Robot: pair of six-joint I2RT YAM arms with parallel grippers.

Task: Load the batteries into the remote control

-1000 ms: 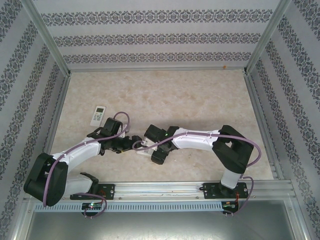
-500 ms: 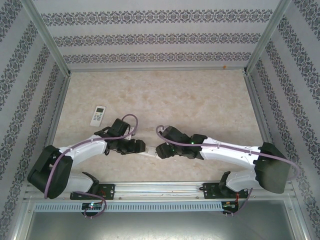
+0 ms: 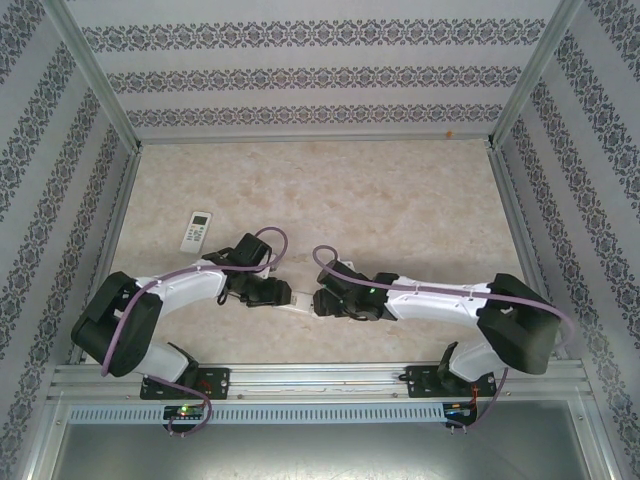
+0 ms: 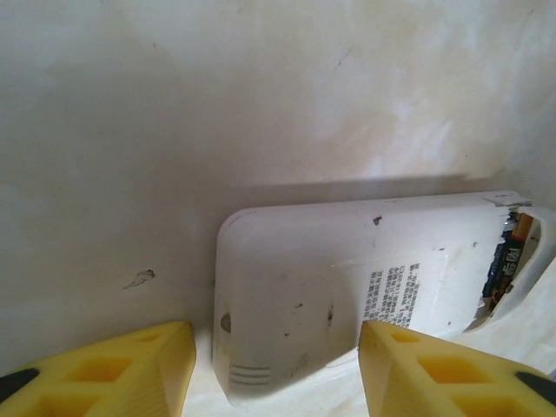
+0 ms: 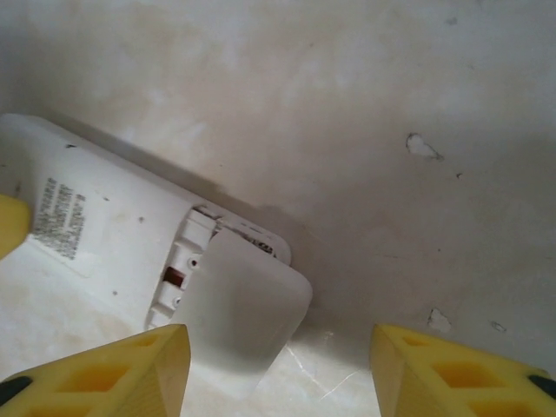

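The white remote (image 3: 300,303) is lying back-up on the table (image 3: 400,190) near its front edge, between the two arms, which are reaching in toward each other from either side. The left gripper (image 4: 276,347) is standing with its jaws spread, and the rounded, closed end of the remote is sitting in the gap between the yellow fingers (image 4: 113,369). One finger is overlapping the remote's edge while the other is leaving a sliver of table beside it, so it is hard to tell whether the pads are pressing on it. The right gripper (image 5: 278,347) is holding its jaws wide apart as well, hovering over the opposite end. There the battery cover (image 5: 248,304) is lying askew, sitting partly off the compartment and touching neither finger. The remote's shell is showing as smooth, matte white plastic with rounded corners, speckled with small dark marks and carrying a grey printed label (image 4: 391,295). The table is appearing as a pale, mottled, marble-like sheet with a few scuffs. At the open end, a battery (image 4: 506,256), dark with a copper-orange band, is peeking out of the compartment, mostly covered by the shell's rim. In the right wrist view a small reddish-brown spot is showing in the ribbed opening, too small to identify. A second small remote (image 3: 197,231) is lying well apart, off to the left.
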